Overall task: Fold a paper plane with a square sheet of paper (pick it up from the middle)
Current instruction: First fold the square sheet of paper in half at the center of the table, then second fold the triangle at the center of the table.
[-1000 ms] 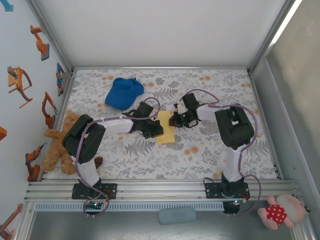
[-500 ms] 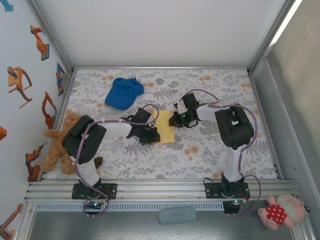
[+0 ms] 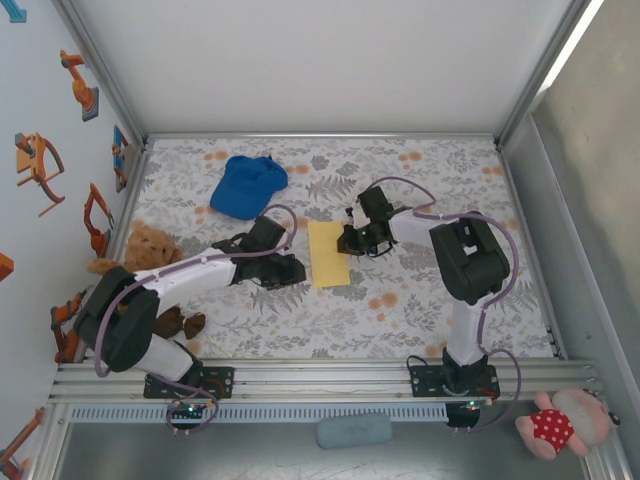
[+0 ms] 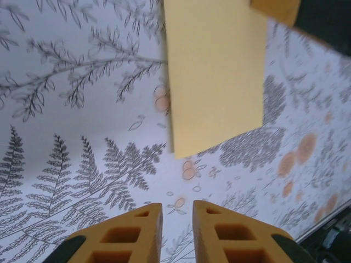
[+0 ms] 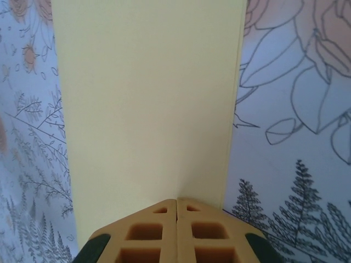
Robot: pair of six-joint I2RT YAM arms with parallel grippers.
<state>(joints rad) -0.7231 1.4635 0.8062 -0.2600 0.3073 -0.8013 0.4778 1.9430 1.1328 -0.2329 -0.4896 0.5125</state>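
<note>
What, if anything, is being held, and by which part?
Left end effector: nothing. Right end effector is shut over one edge of the yellow paper; pinching or pressing cannot be told.

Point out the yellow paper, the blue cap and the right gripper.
yellow paper (image 3: pixel 328 256): top external view, middle of the sheet.
blue cap (image 3: pixel 247 186): top external view, its crown.
right gripper (image 5: pixel 176 203): right wrist view, where its fingers meet.

Your left arm (image 3: pixel 195 272) and right arm (image 3: pixel 468 262): white tubular links, black joint housings, black base plates, lavender cables (image 3: pixel 514 262) looped alongside. Your left gripper (image 4: pixel 176 204) and right gripper (image 5: pixel 176 200): orange-yellow moulded fingers (image 4: pixel 131 235) with rectangular hollow cells, dark green roots.
</note>
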